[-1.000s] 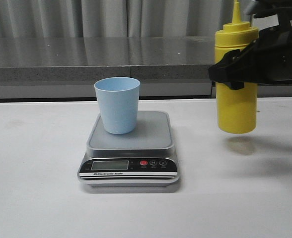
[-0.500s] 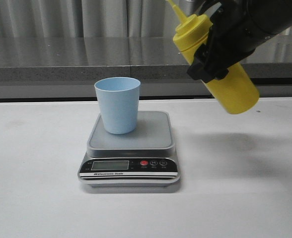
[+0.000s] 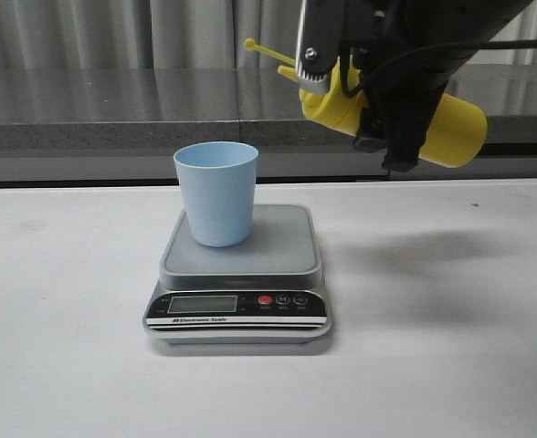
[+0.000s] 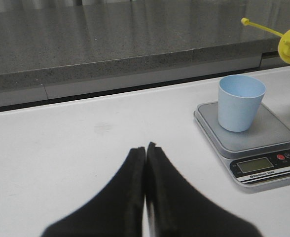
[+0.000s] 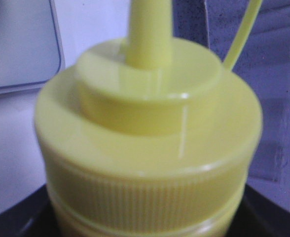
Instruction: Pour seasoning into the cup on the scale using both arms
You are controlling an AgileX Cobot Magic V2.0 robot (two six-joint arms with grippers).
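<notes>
Seasoning bottle (image 3: 456,128): glossy yellow plastic, ribbed collar, smooth nozzle | cup (image 3: 216,192): smooth matt light-blue plastic | scale (image 3: 238,274): matt grey-silver platform, glossy black front panel | table (image 3: 451,365): smooth matt white surface | ledge (image 4: 86,49): speckled grey stone-like finish, slight sheen

Only readable stuff is on the scale (image 3: 237,301). Along the bottom edge of its black front panel there's a white strip with small print that looks like "Electronic Scale" with a little logo in front of it (pretty tiny, so I'm not 100% on it). The two black buttons next to the red one have white symbols, the first looks like an "M", the other I can't make out. The LCD (image 3: 201,304) shows no digits I can read. The left wrist view is too small to read.
</notes>
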